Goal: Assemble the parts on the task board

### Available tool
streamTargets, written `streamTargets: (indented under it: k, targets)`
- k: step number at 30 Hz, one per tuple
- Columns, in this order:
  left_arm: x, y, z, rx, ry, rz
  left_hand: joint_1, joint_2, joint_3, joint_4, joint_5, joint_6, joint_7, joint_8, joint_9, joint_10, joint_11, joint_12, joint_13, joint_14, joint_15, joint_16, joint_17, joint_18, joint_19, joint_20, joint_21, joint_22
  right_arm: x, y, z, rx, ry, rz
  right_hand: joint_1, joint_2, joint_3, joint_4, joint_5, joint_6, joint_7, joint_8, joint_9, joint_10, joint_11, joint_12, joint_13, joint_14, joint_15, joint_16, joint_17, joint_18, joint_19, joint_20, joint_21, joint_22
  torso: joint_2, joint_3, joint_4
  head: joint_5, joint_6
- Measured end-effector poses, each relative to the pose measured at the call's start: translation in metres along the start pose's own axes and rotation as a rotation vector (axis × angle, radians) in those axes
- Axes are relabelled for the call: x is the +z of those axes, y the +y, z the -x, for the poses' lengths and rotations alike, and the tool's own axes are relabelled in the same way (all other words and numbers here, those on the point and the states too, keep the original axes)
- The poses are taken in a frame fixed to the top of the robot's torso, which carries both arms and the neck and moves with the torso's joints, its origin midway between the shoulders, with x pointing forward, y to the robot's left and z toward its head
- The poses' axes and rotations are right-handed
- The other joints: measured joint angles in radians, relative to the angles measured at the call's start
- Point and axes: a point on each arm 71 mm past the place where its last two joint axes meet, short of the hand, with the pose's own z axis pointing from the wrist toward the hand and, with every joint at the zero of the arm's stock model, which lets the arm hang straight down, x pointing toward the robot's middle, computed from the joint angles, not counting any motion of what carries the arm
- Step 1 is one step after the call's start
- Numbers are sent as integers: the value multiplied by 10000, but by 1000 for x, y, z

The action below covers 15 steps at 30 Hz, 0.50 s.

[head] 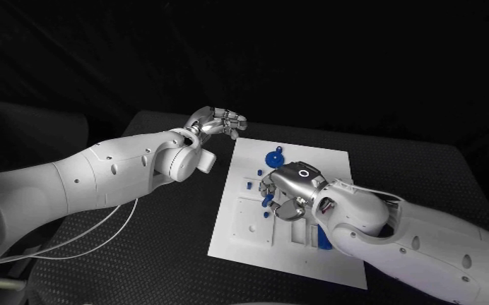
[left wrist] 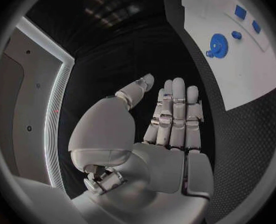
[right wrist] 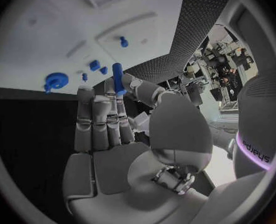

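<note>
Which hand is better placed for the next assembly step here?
Probably the right hand: it is over the task board and pinches a blue peg. The left hand holds nothing, off the board's edge.

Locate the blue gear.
The blue gear lies on the task board near its far edge, just beyond the right hand; head view.

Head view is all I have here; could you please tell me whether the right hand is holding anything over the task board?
Observer: Yes. In the right wrist view, the right hand pinches a blue peg between its thumb and fingers.
Operator: Thank you. And the other one?
Observer: In the left wrist view, the left hand has its fingers straight, with nothing in it.
</note>
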Motion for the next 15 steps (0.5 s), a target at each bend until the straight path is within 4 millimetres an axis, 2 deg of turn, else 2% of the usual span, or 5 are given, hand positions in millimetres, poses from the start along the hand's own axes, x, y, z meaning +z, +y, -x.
streamTargets:
  k: [3,10,15]
  targets:
    - [1,0,-1,-2,6,-2,0,0,0,0,0,0,0,0,0,0,0,0,0,0,0,0,8,0,0,0,0,0,3,10,-12,114,179,243,0,0,27,-27,-7,-1,1,34,-1,-1,0,-1,0,0,1,0,0,0,0,1,0,0,0,-7,12,59,-12]
    - [3,-1,-6,-38,85,-21,0,0,0,0,0,0,0,0,0,0,0,0,0,0,0,0,8,0,0,0,0,9,8,33,-27,265,335,804,-1,-1,27,-27,-9,-5,3,37,-22,-2,0,-5,0,24,-16,0,-1,0,14,17,0,0,0,-18,-2,183,-46]
    - [4,-1,-9,-69,150,-33,0,0,0,0,0,0,0,0,0,0,0,0,0,0,0,0,8,0,0,0,0,8,9,38,-40,249,548,926,-1,-2,26,-27,-38,17,-19,36,-19,-2,0,-9,-1,48,-12,-1,-1,0,15,18,0,0,1,-19,-1,234,-67]
